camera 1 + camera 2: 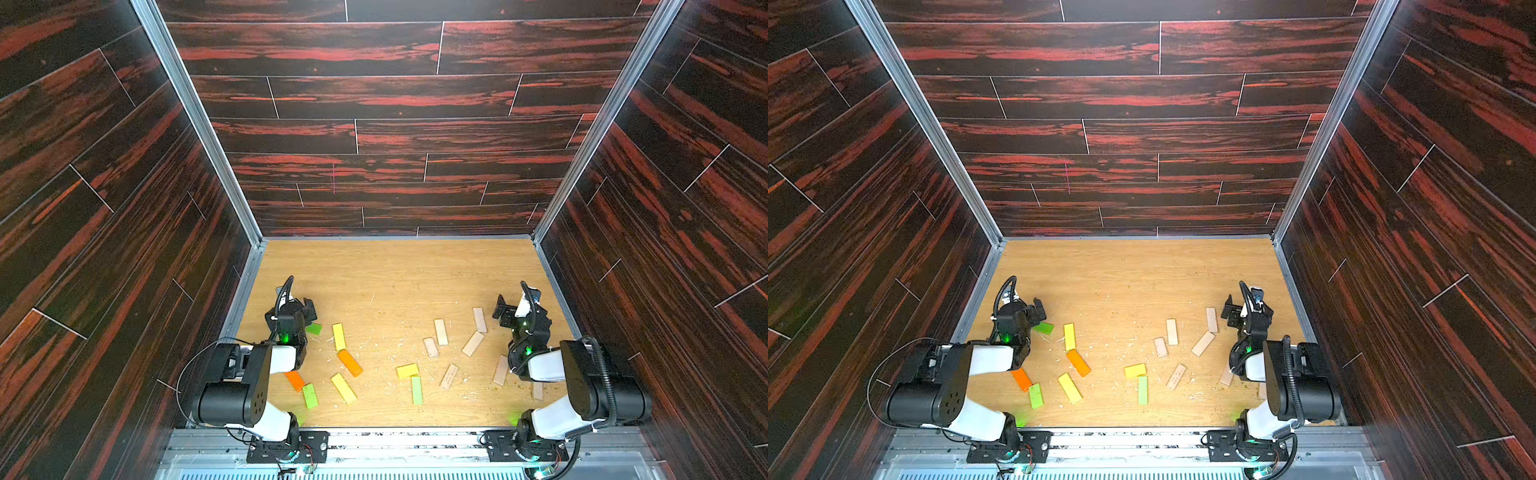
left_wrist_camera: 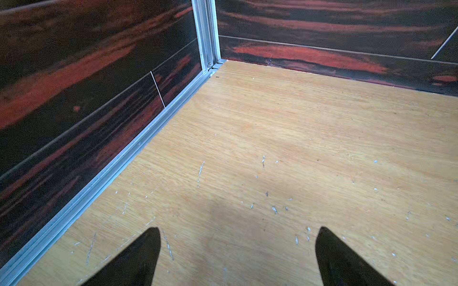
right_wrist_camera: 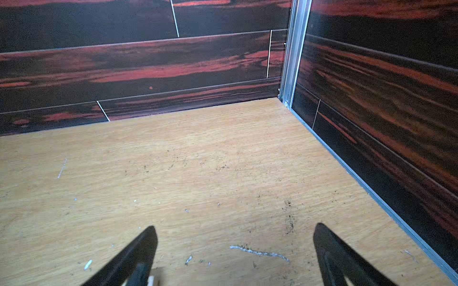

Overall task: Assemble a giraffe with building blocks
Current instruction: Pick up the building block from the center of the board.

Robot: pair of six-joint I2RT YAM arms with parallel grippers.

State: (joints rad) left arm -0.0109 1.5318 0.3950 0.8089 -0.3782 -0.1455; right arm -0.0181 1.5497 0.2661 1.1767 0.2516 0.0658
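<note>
Left gripper [image 1: 309, 311], top view: jaws are seen spread wide over the table [image 1: 395, 282], with nothing gripped.
Green block [image 1: 314, 328]: found just beside this gripper, on its inner side toward the arm's base, partly covered by it.
Painted blocks [image 1: 350, 362]: yellow, orange and green pieces are scattered flat, further inward and back toward the base.
Right gripper [image 1: 503, 309], top view: jaws are likewise spread wide and empty.
Pale plank [image 1: 479, 319]: laid flat just beside this gripper, on its inner side.
Pale blocks [image 1: 440, 331]: spread flat beyond that plank, inward and back toward the base.
Left wrist view: fingers [image 2: 138, 257] are shown far apart, with only scratched tabletop between them.
Right wrist view: the same wide stance is shown, with only tabletop between the tips.
</note>
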